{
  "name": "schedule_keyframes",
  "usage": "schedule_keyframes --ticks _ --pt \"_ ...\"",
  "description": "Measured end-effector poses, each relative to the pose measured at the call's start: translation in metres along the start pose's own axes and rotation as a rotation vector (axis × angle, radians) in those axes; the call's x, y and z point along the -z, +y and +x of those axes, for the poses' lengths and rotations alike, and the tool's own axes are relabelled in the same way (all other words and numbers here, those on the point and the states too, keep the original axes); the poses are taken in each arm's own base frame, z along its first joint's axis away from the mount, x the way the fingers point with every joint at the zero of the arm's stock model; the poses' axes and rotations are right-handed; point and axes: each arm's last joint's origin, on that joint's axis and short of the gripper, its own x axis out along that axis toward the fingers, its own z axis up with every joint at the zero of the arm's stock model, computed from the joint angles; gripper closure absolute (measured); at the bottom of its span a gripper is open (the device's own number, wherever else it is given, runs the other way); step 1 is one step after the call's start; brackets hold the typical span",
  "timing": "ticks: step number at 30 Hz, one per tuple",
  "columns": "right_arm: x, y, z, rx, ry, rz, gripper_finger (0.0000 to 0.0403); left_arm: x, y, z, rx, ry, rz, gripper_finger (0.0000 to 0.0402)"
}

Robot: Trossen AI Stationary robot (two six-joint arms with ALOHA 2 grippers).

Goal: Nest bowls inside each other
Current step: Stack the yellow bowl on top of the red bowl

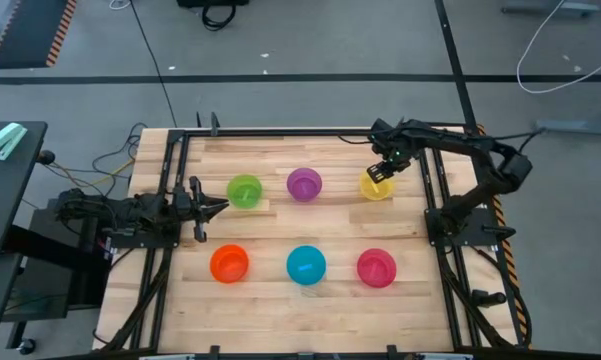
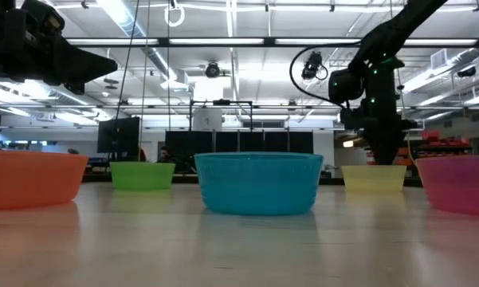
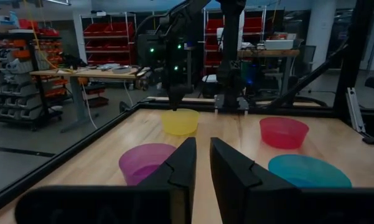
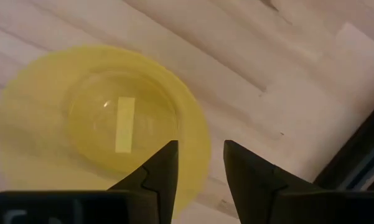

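Six bowls stand upright on their bases on the wooden table. Green (image 1: 245,191), purple (image 1: 304,184) and yellow (image 1: 376,185) form the far row. Orange (image 1: 229,264), blue (image 1: 306,265) and pink-red (image 1: 376,268) form the near row. My right gripper (image 1: 382,171) (image 4: 200,152) is open and points down over the yellow bowl (image 4: 87,124), at its side toward the table's right edge. One finger stands over the inside and one outside the rim (image 4: 202,143); no touch shows. My left gripper (image 1: 216,207) (image 3: 203,149) waits just left of the green bowl, its fingers shut to a thin slit.
A black metal frame (image 1: 280,133) borders the table, with rails along the left (image 1: 170,200) and right (image 1: 435,200) sides near the arm bases. Bare wood lies between the two rows. In the low view the blue bowl (image 2: 259,183) hides the purple one.
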Motion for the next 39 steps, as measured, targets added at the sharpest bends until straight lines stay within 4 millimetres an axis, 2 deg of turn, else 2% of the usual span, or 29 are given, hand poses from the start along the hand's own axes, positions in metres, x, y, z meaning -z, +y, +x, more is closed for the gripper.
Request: schedule_keyframes --ticks 14,19,27,33,39 --pt "-0.014 0.007 0.03 0.013 0.042 -0.012 0.0272 0.0 0.0 0.0 0.0 0.002 -0.005 0.0344" --pt "-0.015 0.007 0.03 0.013 0.04 -0.012 0.0303 0.0 0.0 0.0 0.0 0.002 -0.005 0.0343" --pt "-0.015 0.007 0.029 0.001 0.037 -0.009 0.0391 0.0 0.0 0.0 0.0 0.003 -0.005 0.0349" --pt "-0.014 0.007 0.026 -0.009 0.032 -0.031 0.0393 0.0 0.0 0.0 0.0 0.003 -0.005 0.0342" --pt "-0.008 0.007 0.01 -0.04 -0.009 -0.056 0.0398 0.0 0.0 0.0 0.0 0.003 -0.006 0.0349"
